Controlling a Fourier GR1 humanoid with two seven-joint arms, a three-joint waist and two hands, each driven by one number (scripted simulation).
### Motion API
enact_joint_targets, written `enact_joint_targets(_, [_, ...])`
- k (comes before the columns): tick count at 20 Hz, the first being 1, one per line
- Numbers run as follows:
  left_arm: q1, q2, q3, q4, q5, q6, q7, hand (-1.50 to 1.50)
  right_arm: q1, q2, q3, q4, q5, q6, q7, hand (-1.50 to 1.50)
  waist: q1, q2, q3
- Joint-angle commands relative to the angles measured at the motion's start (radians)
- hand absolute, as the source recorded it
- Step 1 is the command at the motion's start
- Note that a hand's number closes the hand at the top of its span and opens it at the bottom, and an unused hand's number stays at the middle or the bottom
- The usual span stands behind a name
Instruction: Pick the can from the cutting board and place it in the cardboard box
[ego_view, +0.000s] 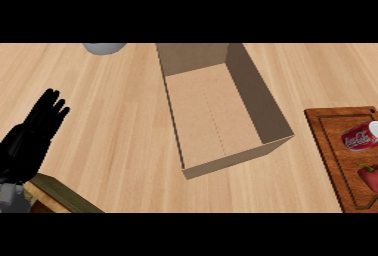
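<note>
Red can (360, 136) stands upright on the cutting board (330, 150), far right, well apart from the cardboard box (221, 107). Left hand (31, 135) rests with fingers straight, holding nothing; right hand unseen. Advice: approach can from above, wrap around its side. Count: one can, one box, one board, one red pepper (369, 176).

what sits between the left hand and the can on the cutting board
In the head view, the open cardboard box stands between the left hand and the can.
</note>
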Motion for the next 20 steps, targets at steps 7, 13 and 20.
enact_joint_targets(7, [0.069,-0.019,0.047,0.019,-0.009,-0.059,-0.027,0.00,-0.042,0.077,-0.008,0.040,0.133,0.029,0.002,-1.50,0.003,0.007,-0.010])
enact_joint_targets(13, [0.009,-0.039,0.052,0.040,-0.029,-0.044,0.005,0.00,-0.097,0.105,-0.018,0.100,0.179,0.083,0.005,-1.50,0.000,0.007,-0.010])
enact_joint_targets(20, [0.023,-0.078,0.036,0.062,-0.072,-0.046,-0.041,0.00,-0.079,0.149,-0.018,0.155,0.261,0.070,-0.031,-1.50,-0.003,0.007,-0.010])
